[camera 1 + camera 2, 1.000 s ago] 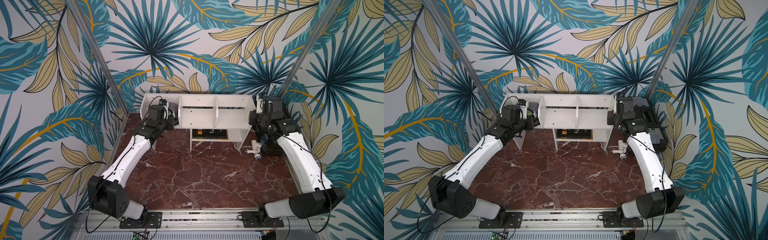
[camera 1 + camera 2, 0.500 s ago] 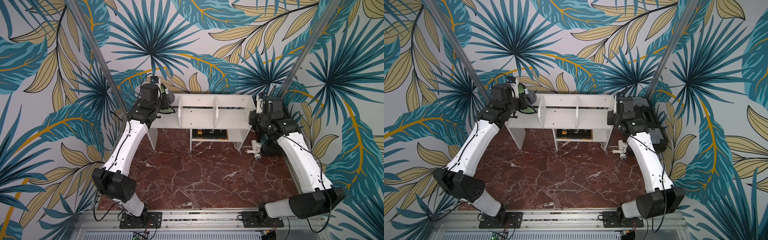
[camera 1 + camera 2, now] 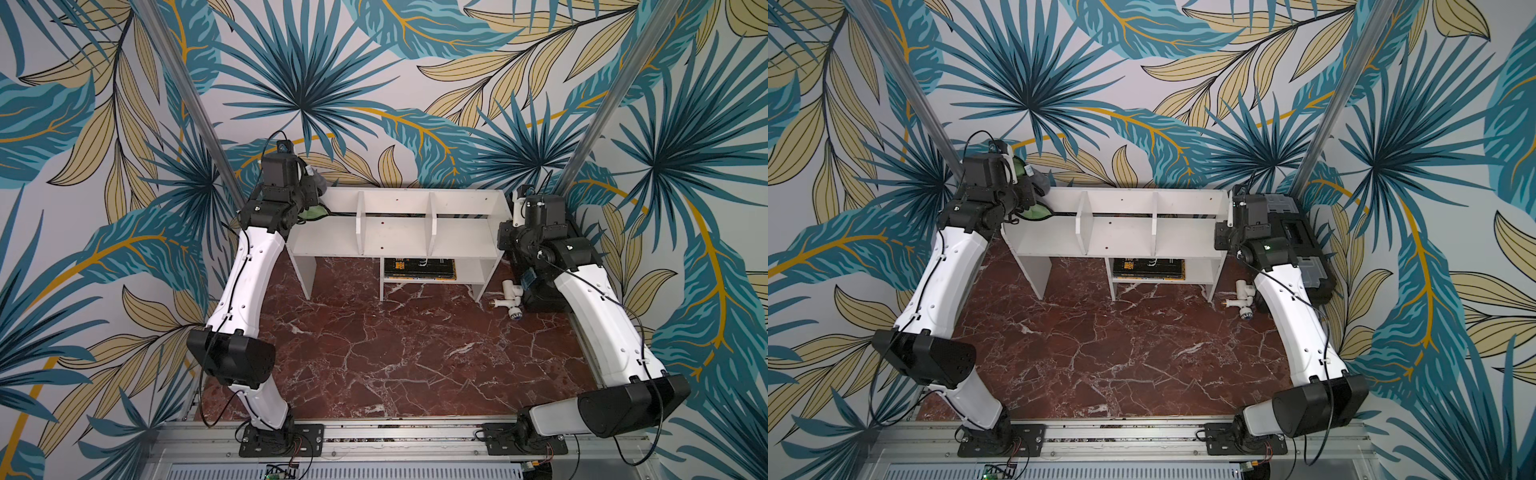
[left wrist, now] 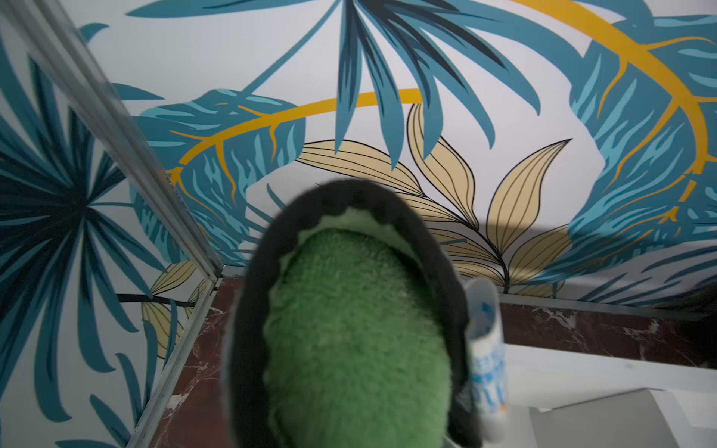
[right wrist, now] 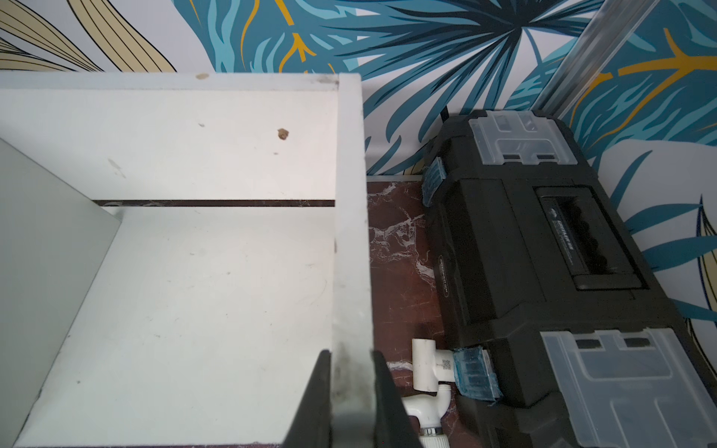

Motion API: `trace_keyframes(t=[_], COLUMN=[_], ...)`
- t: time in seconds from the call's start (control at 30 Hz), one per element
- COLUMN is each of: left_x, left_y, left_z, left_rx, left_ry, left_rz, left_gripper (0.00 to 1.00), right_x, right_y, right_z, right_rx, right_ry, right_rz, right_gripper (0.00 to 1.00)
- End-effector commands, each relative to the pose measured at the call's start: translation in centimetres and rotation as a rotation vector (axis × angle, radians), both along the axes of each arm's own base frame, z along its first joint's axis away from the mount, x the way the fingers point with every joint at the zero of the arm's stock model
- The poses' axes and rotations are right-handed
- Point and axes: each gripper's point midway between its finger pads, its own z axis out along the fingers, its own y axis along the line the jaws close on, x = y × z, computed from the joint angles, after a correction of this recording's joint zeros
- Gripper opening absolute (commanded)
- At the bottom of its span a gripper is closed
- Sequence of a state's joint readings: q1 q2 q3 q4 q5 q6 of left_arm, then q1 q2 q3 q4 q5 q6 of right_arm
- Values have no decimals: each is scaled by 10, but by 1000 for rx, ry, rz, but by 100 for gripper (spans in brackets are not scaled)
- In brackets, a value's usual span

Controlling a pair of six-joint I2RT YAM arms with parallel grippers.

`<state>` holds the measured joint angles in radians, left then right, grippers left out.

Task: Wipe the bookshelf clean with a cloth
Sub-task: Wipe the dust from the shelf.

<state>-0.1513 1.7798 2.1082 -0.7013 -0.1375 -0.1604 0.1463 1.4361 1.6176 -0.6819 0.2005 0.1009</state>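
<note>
The left end effector (image 3: pixel 314 198) is pressed together on the cloth (image 4: pixel 349 329), green with a dark edge, held at the left end of the bookshelf (image 3: pixel 395 239). The bookshelf stands on the surface (image 3: pixel 395 353). The right end effector (image 5: pixel 351 391) pinches its right side panel, with a black toolbox (image 5: pixel 543 252) just beyond.

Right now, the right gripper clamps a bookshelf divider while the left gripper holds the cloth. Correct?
No: the right gripper clamps the bookshelf's end panel beside the toolbox, not a divider, per the right wrist view. The left gripper holds the cloth.
</note>
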Motion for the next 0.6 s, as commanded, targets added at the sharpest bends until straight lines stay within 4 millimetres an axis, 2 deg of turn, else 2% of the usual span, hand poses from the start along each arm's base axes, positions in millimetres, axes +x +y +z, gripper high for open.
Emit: trace_keyframes(t=[0.0, 0.13, 0.2, 0.3, 0.4, 0.57], left_x=[-5, -18, -27, -37, -41, -47], left_y=[-56, -100, -117, -126, -108, -54], left_z=[18, 32, 29, 17, 9, -11], left_rx=[17, 52, 84, 121, 152, 229], left_ry=[-29, -70, -61, -23, -22, 28], left_rz=[-175, -315, -375, -411, -327, -124], left_gripper=[0, 0, 0, 0, 0, 0], right_x=[-1, -1, 0, 0, 0, 1], right_y=[19, 19, 19, 18, 19, 21], right_z=[7, 7, 7, 7, 6, 5], right_rx=[45, 44, 43, 43, 48, 58], right_ry=[-20, -19, -20, -20, -19, -20], right_rz=[77, 75, 75, 74, 77, 79], right_gripper=[0, 0, 0, 0, 0, 0])
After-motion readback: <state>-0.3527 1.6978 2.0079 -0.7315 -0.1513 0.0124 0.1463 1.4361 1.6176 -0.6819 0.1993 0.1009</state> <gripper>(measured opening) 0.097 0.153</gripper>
